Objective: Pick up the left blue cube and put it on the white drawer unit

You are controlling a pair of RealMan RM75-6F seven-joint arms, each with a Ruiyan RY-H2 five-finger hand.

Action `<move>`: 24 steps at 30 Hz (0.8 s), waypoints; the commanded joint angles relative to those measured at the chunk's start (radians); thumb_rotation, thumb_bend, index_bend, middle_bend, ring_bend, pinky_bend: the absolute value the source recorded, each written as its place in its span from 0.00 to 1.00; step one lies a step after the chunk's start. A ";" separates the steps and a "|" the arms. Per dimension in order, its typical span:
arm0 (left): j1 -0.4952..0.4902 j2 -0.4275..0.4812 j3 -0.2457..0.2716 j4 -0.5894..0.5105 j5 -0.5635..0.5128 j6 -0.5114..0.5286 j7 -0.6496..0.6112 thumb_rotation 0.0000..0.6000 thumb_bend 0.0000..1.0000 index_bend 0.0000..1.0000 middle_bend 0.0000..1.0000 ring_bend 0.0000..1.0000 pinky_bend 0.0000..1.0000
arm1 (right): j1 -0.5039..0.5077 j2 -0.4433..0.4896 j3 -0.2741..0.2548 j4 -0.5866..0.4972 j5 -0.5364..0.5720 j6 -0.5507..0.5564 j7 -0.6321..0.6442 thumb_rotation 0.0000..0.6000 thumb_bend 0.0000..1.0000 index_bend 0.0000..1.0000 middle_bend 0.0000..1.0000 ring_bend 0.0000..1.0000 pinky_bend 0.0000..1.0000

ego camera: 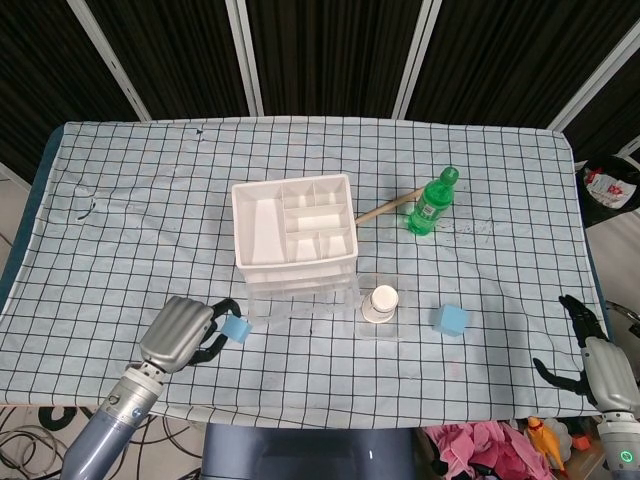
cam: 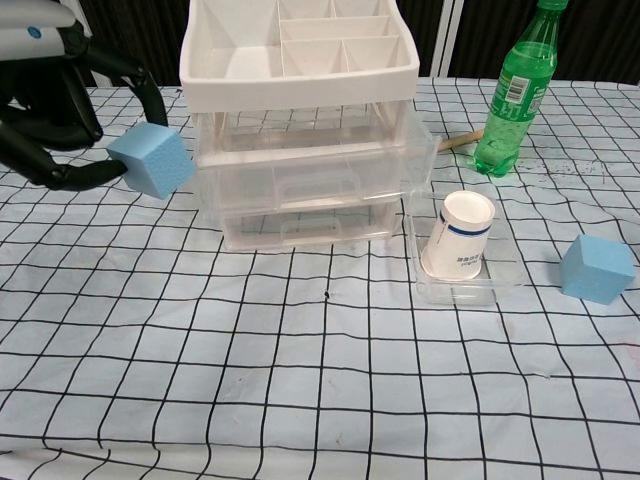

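Left hand (cam: 45,95) is pinching the left cube (cam: 152,160) between its fingertips and holding it clear of the desk (ego camera: 140,200), just beside the drawer unit (ego camera: 296,232), at roughly 8 o'clock from it in the head view. Right hand (ego camera: 592,352) is hanging off the desk's 4 o'clock corner, fingers spread, grasping nothing.

Step in hand, as I judge it: carrying the cube up and over to the unit's top.
- The cube is sitting below the white tray rim in the chest view, so lifting comes first; moving sideways at this height would be risking a knock against the clear drawers.
- The grip looks like a fingertip pinch only, so I would be moving slowly and keeping the cube level.
- The unit looks skewed on the desk and light; pressing down on release could be shifting it further.
- The top is divided into compartments; the large one on the 9 o'clock side seems the easiest target.

Containers:
- Top tray compartments are showing white and seemingly bare; the clear drawers look empty, though I cannot tell for certain.
- A clear tray (cam: 500,283) at 4 o'clock from the unit is holding a tilted paper cup (cam: 462,236).
- A green bottle (cam: 514,92) is standing upright at 2 o'clock, cap on.
- The other cube (cam: 596,268) is lying well apart at 4 o'clock.
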 commanded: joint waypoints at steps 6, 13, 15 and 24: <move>0.008 0.016 -0.008 -0.015 0.045 0.008 -0.042 1.00 0.43 0.49 1.00 1.00 0.93 | 0.000 0.001 0.000 -0.001 0.000 0.000 0.001 1.00 0.22 0.06 0.00 0.00 0.19; -0.042 -0.032 -0.072 0.025 -0.007 0.001 -0.005 1.00 0.43 0.49 1.00 1.00 0.93 | 0.000 0.001 0.000 -0.001 0.000 -0.002 0.000 1.00 0.22 0.06 0.00 0.00 0.19; -0.066 -0.056 -0.094 0.044 -0.041 -0.005 0.017 1.00 0.43 0.49 1.00 1.00 0.93 | 0.000 0.001 0.000 -0.001 0.001 -0.001 0.000 1.00 0.22 0.06 0.00 0.00 0.19; -0.149 -0.159 -0.144 0.117 -0.151 -0.020 0.084 1.00 0.42 0.48 1.00 1.00 0.93 | 0.001 0.001 0.002 0.001 0.005 -0.003 0.001 1.00 0.22 0.06 0.00 0.00 0.19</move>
